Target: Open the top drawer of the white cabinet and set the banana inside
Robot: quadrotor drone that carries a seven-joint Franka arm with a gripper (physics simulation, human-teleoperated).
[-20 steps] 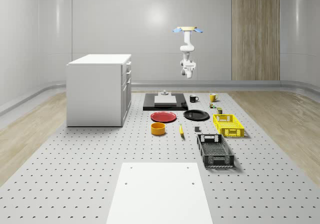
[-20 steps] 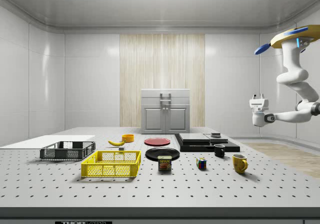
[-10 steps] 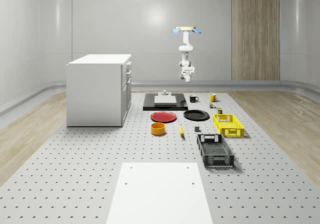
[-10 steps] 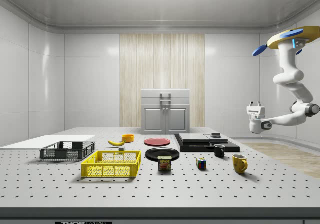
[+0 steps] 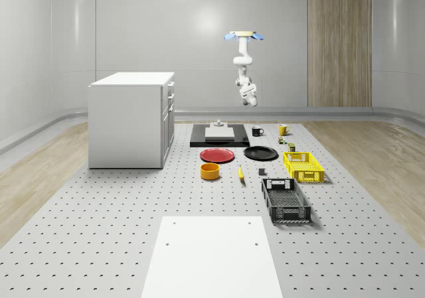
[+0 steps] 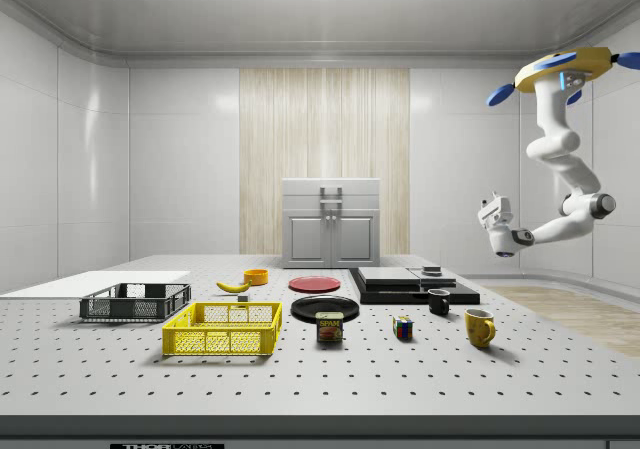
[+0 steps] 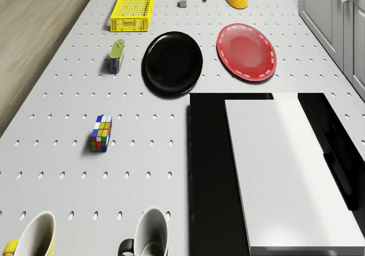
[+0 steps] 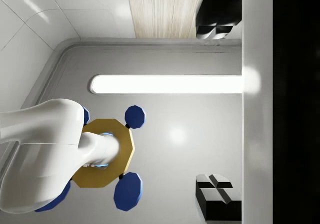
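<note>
Hovering over the table's far end, the drone (image 6: 563, 67) holds its gripper (image 6: 491, 215), jaw state indiscernible, well apart from the light, soft, curved banana (image 6: 233, 286), best pinched mid-length.

White cabinet (image 5: 133, 120) drawers seemingly shut; banana (image 5: 240, 172) flat by orange bowl (image 5: 210, 171).

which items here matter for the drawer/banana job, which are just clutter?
Job items:
white cabinet, drawers shut
banana on the table
end effector, hanging in the air beyond the mugs, with the drone hovering above

Clutter:
red plate
black plate
yellow crate
black crate
Rubik's cube
</note>
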